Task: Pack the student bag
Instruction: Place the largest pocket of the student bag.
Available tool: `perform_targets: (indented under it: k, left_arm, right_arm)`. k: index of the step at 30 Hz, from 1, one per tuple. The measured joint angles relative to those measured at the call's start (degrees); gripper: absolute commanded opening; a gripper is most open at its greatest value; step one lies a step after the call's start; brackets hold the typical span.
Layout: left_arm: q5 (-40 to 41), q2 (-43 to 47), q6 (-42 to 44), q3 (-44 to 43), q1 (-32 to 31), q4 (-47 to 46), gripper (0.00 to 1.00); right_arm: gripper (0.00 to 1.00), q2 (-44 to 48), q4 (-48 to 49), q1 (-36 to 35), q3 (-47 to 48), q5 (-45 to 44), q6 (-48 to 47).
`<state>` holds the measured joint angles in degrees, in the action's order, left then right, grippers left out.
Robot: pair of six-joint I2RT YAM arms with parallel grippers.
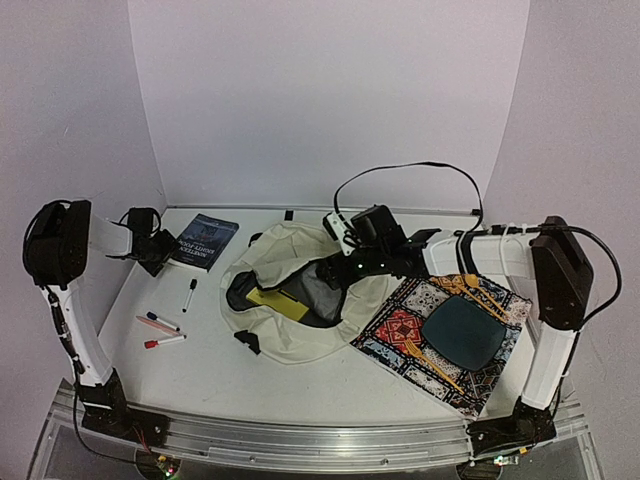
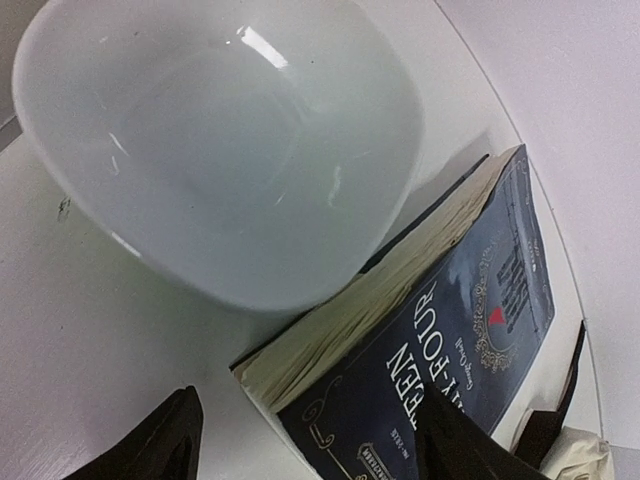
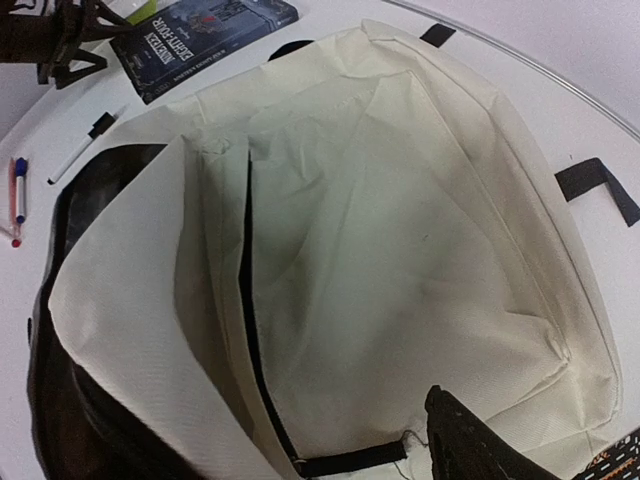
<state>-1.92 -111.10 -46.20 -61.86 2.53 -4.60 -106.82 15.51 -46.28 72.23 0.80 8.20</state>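
Soft, even light with a faint violet cast fills the overhead view. The pale walls bow at the frame edges. Short, weak shadows sit at six o'clock under the cream fabric backpack. From the left wrist, what seems a glossy white bowl is blurred, with glare streaks at twelve o'clock. It shades the dark blue paperback book. The right wrist view is crisp but darkens toward seven o'clock.

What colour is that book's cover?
Dark blue with pale lettering; the book shows best in the left wrist view.
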Motion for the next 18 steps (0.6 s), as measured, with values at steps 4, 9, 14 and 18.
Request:
perform_targets:
  k: [4, 9, 14, 18]
  left_arm:
    - [0.42, -2.14, 0.42, -2.18, 0.0, -0.03, 0.62]
    - [-0.06, -3.7, 0.95, -2.97, 0.0, -0.33, 0.43]
    - [-0.67, -3.97, 1.03, -2.93, 0.13, -0.43, 0.12]
    - [-1.44, -3.78, 0.87, -2.21, 0.12, -2.58, 0.0]
  right_arm:
    - [0.78, 0.87, 1.15, 0.0, -1.24, 2.24, 0.16]
    - [0.81, 1.42, 1.85, 0.0, -3.09, 3.93, 0.2]
    - [0.82, 4.76, 2.88, 0.0, -5.95, 5.49, 0.31]
    - [0.82, 7.36, 3.5, 0.0, -7.19, 6.37, 0.47]
